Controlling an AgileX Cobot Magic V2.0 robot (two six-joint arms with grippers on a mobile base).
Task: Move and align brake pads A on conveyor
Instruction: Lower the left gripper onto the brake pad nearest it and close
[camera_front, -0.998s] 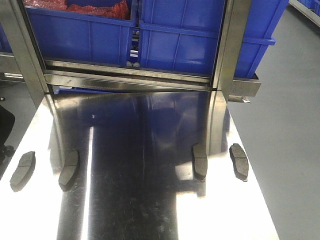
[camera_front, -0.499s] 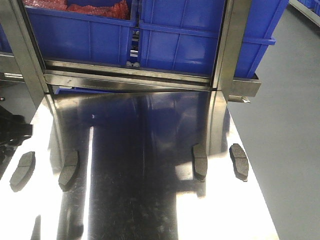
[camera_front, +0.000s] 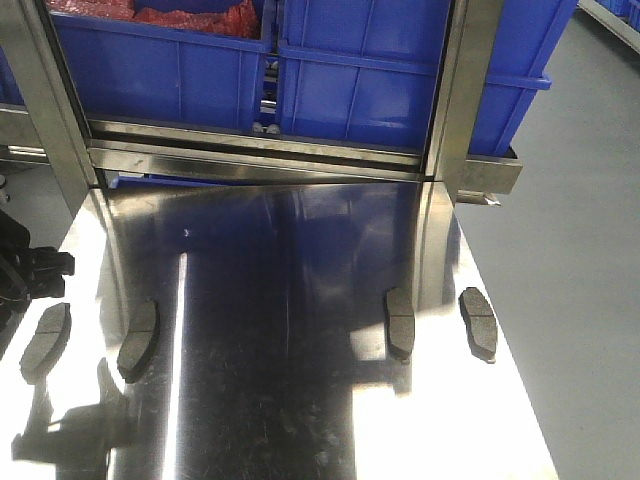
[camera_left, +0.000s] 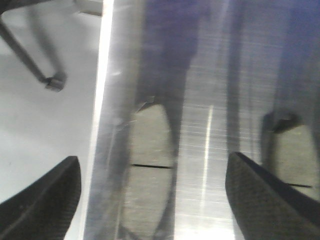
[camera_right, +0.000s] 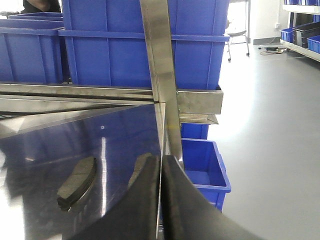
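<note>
Left end effector hung wide over outermost brake pad on steel surface, straddling it for pickup (my reading). Right end effector pinched closed, empty.

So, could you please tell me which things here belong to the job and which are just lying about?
Job: far-left brake pad, inner-left brake pad, inner-right brake pad, far-right brake pad; open left tool over the far-left one; shut right tool.
Lying about: blue bins, red contents, steel frame, steel table.
</note>
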